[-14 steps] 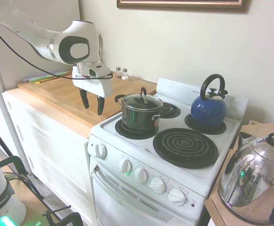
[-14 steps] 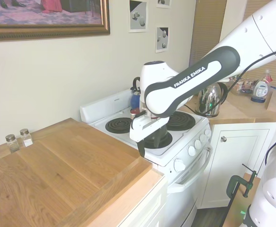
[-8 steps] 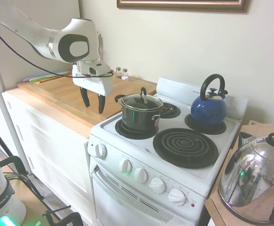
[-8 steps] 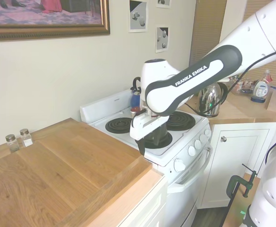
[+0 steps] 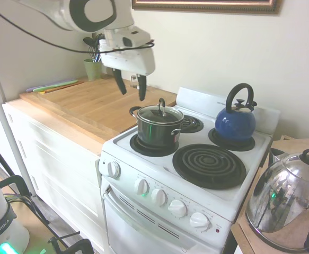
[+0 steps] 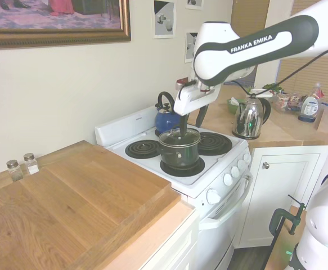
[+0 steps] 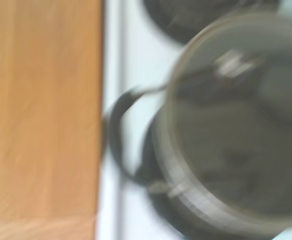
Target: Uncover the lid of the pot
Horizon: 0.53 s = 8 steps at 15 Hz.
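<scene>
the white stove (image 5: 218, 198) stands beside the wooden counter (image 5: 80, 106). the pot (image 5: 157, 129) sits on the front left burner, the lid (image 5: 160, 113) still on it. a blue kettle (image 5: 235, 120) stands on the back burner and a steel kettle (image 5: 284, 201) on the far counter, both well apart from the pot. the gripper (image 5: 132, 89) hangs above the pot's counter side, fingers parted, holding nothing. two small shakers (image 6: 22, 165) stand by the wall.
</scene>
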Each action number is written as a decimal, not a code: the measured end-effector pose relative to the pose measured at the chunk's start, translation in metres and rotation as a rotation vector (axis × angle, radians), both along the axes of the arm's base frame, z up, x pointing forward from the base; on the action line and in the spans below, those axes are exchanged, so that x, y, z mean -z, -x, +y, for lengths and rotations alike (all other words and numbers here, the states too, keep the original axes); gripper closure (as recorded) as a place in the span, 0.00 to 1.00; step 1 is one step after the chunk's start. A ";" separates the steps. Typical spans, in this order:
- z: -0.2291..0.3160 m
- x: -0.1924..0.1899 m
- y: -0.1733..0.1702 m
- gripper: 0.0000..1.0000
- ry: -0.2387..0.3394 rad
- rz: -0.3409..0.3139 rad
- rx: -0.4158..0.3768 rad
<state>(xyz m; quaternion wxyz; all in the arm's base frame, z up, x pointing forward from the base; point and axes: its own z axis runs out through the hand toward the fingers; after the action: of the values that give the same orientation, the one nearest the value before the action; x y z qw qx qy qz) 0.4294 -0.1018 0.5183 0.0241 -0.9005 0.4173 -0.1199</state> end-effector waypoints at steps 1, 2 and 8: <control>-0.014 -0.006 -0.008 0.00 0.002 -0.011 -0.008; -0.023 -0.010 -0.017 0.00 0.003 -0.016 -0.023; -0.056 0.023 -0.061 0.00 -0.008 0.003 -0.110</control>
<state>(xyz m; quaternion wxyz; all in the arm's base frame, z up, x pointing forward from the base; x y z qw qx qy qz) 0.4907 -0.1577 0.4953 0.0334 -0.9222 0.3677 -0.1152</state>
